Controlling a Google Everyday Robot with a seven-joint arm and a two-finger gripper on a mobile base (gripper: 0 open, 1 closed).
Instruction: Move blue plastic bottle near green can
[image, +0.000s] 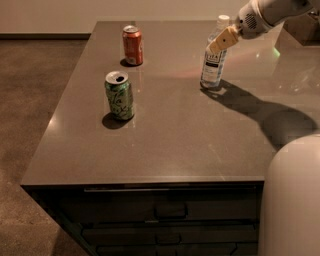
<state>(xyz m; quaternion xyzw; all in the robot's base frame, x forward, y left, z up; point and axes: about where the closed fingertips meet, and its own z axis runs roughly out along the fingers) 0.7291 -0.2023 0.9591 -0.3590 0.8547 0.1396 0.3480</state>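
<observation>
Grey-brown polished countertop (180, 130) fills the camera view, the only view supplied. It sits on a dark cabinet with drawer fronts (170, 212) along the near edge, and brown carpeted floor (35, 100) lies to the left.

Task items:
- Tall clear bluish plastic bottle with a white cap and a white-and-dark label (212, 67): it stands upright on the far right part of the countertop, base on the surface.
- Green drink can with pale swirly lettering and an opened silver top (119, 96): it stands upright on the left part of the countertop, nearer the front edge. The bottle and this can are well apart, with bare surface between them.

Other item:
- Orange-red drink can with a silver top (132, 46): it stands upright behind the green can, towards the far left edge, apart from both task items.

Robot:
- White arm (270, 12): it enters from the upper right corner.
- Two-finger gripper with a tan tip (217, 44): it is at the upper part of the bottle, just below the cap, and its tan tip overlaps the bottle's shoulder. Whether the gripper is apart, together or clamped on the bottle cannot be told.
- Dark arm shadow (260, 110): it falls on the countertop right of the bottle.
- White rounded robot body (292, 200): it covers the lower right corner.
</observation>
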